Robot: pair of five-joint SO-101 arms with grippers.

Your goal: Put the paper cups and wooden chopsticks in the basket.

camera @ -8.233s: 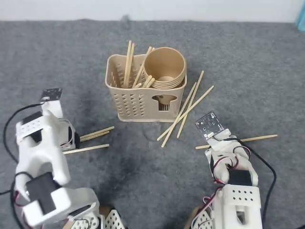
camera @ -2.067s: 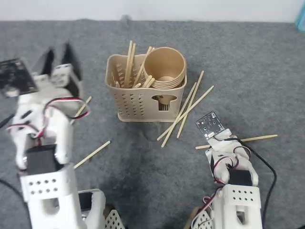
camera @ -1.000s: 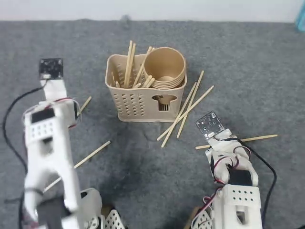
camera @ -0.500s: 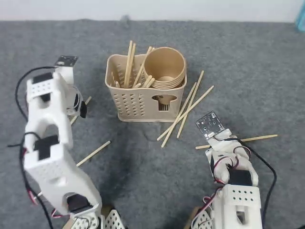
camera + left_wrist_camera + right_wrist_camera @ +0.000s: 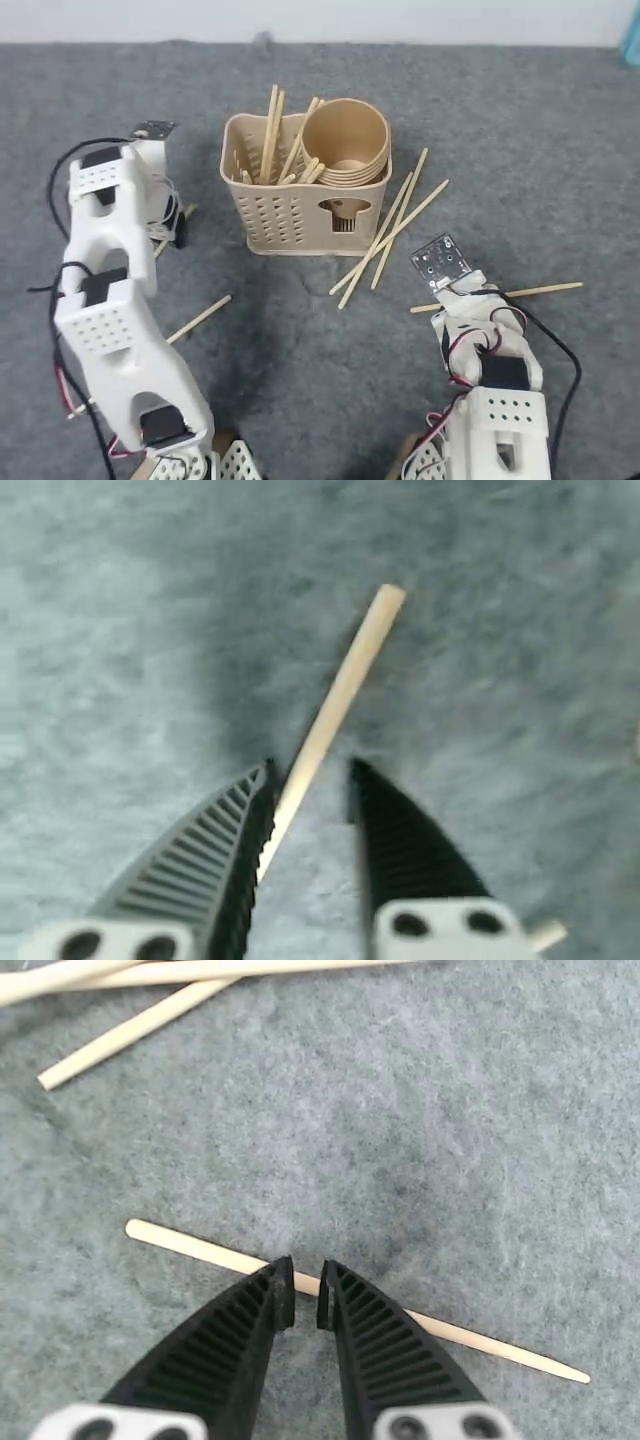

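A beige basket holds a stack of paper cups and several wooden chopsticks. My left gripper is open and low over the carpet, its fingers either side of one loose chopstick. From above, this gripper is left of the basket, with the chopstick's tip poking out beside it. My right gripper is shut, just above another chopstick that lies flat on the carpet. In the high view that chopstick runs out to the right of the arm.
Three chopsticks lie fanned out on the grey carpet right of the basket. One more chopstick lies in front of the left arm. A white wall edge runs along the far side.
The left arm has swung in toward the basket and come down over the chopstick left of it. The right arm has stayed still.
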